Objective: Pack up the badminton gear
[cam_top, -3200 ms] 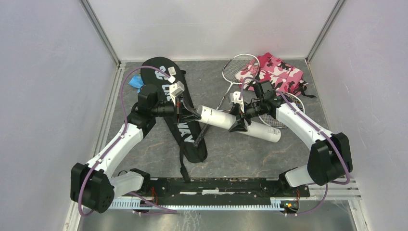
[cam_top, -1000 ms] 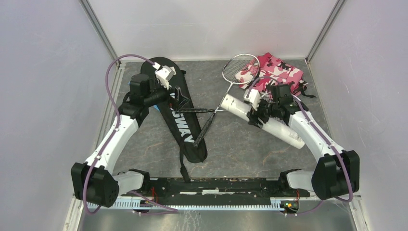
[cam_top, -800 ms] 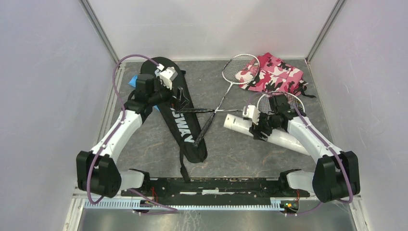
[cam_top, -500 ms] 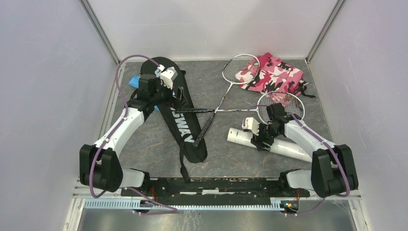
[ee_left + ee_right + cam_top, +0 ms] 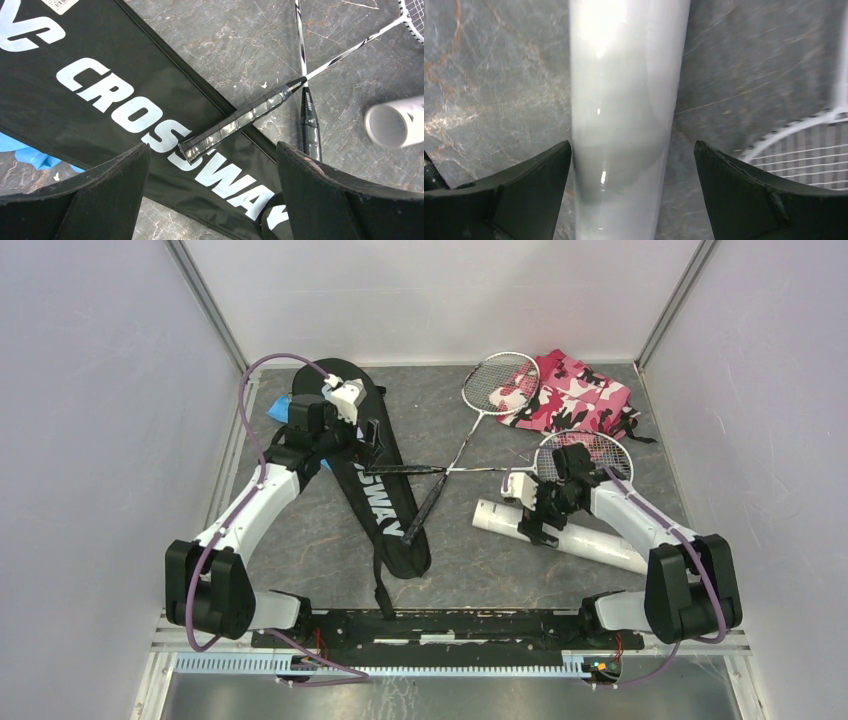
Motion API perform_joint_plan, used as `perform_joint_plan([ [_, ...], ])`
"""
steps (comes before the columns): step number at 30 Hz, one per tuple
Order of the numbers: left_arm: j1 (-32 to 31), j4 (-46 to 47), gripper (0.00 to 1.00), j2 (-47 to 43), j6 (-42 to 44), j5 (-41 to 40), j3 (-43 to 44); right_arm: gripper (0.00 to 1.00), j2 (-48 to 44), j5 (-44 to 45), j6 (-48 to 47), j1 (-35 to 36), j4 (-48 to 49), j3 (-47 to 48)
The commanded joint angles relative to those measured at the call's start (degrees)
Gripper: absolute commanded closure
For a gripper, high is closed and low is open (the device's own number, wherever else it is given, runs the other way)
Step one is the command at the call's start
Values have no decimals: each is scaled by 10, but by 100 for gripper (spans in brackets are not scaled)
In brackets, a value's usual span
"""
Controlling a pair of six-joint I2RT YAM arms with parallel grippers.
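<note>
Even bright light; glare and blur on tube (image 5: 624, 75).

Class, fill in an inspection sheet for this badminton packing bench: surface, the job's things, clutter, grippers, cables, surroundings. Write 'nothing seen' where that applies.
Surface: grey marbled table top; spills, nothing seen.
Job's things: CROSSWAY bag lies flat on the left; two rackets cross at the shafts, one handle resting on the bag; white tube lies by the right arm; shuttlecocks, nothing seen.
Clutter: pink camouflage cloth partly under a racket head; blue cloth beside the bag.
Grippers: left gripper open above that handle; right gripper open, astride the tube.
Cables: purple cable loops off each arm; snags, nothing seen.
Surroundings: white walls, metal corner posts.
</note>
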Motion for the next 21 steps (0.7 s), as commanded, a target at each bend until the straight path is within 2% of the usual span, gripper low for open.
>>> perform_joint_plan([
  [1, 1, 11, 0, 5, 32, -9, 9, 2, -4, -44, 23, 10, 6, 68],
  [8, -10, 3, 1, 58, 128, 97, 20, 2, 0, -122, 85, 24, 31, 137],
  [16, -63, -8, 5, 155, 297, 81, 54, 2, -1, -192, 102, 26, 35, 139],
  [21, -94, -16, 9, 229, 352, 50, 103, 2, -12, -198, 107, 25, 52, 117],
])
